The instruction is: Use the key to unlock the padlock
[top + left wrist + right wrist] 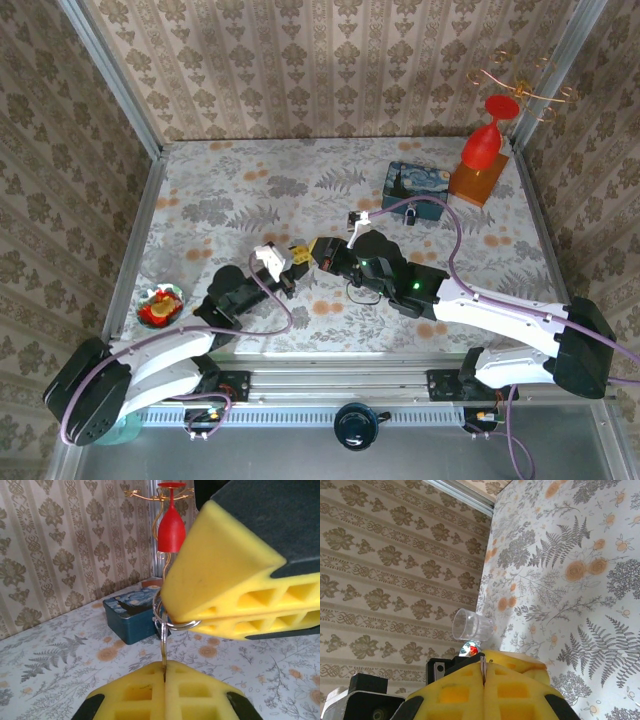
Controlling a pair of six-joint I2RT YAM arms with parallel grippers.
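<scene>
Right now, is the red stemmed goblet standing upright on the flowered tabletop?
No, the red stemmed goblet hangs upside down, foot uppermost, from the thin gold wire rack.

Open tabletop (230, 180) left, tin (415, 188), stand (474, 182) right

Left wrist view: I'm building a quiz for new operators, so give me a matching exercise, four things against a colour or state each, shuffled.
Things:
1 tin
2 wine glass
3 metal ring
4 left gripper

States:
A shut on a thin metal strip
B blue
C pinched by the right gripper
D red, hanging upside down

Pairs: 1-B, 2-D, 3-C, 4-A
</scene>
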